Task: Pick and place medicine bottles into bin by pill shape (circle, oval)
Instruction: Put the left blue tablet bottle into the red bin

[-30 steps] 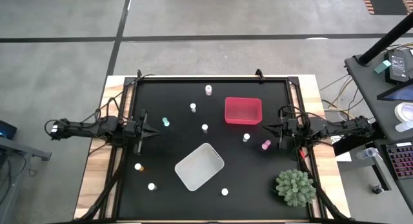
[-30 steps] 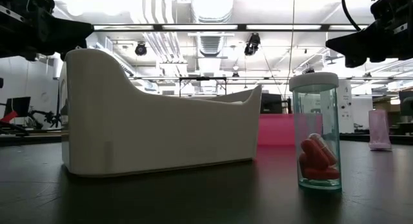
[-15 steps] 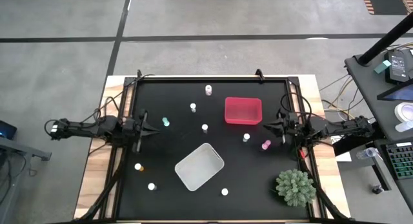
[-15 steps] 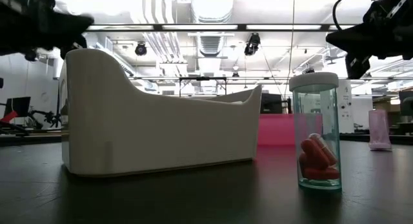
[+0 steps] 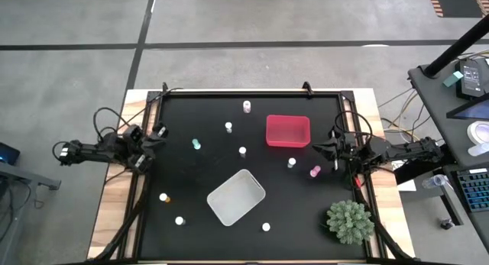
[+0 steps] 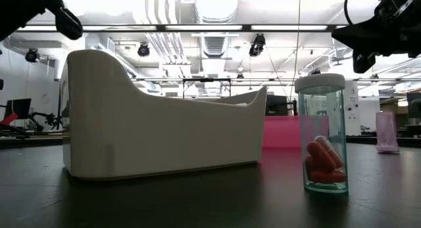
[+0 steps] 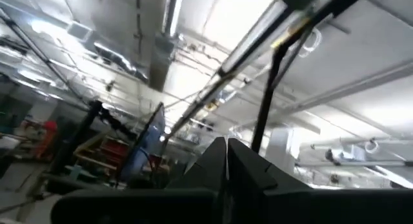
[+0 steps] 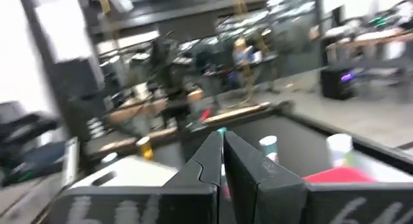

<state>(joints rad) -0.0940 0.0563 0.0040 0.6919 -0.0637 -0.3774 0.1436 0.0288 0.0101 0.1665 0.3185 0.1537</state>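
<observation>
Several small white-capped medicine bottles stand apart on the black table, among them a teal one (image 5: 196, 143), a pink one (image 5: 315, 171) and a white one (image 5: 243, 151). In the low view, a clear teal bottle (image 6: 322, 142) holds red oval pills. A red bin (image 5: 288, 131) stands at the far right of middle, and a white bin (image 5: 236, 196) stands near the middle. My left gripper (image 5: 158, 133) is shut at the table's left edge, tipped up at the ceiling (image 7: 226, 146). My right gripper (image 5: 325, 148) is shut at the right edge, about level, pointing across the table (image 8: 222, 143). Neither holds anything.
A spiky green plant (image 5: 351, 221) stands at the near right corner. More bottles stand near the left front (image 5: 163, 197) (image 5: 179, 220) and near the front edge (image 5: 266, 227). A desk with devices (image 5: 466, 105) stands beyond the table's right side.
My left gripper has tipped upward and rolled. Its tip has drawn back toward the table's left edge and risen, and it stays shut. My right gripper has rolled a little in place. No bottle has moved.
</observation>
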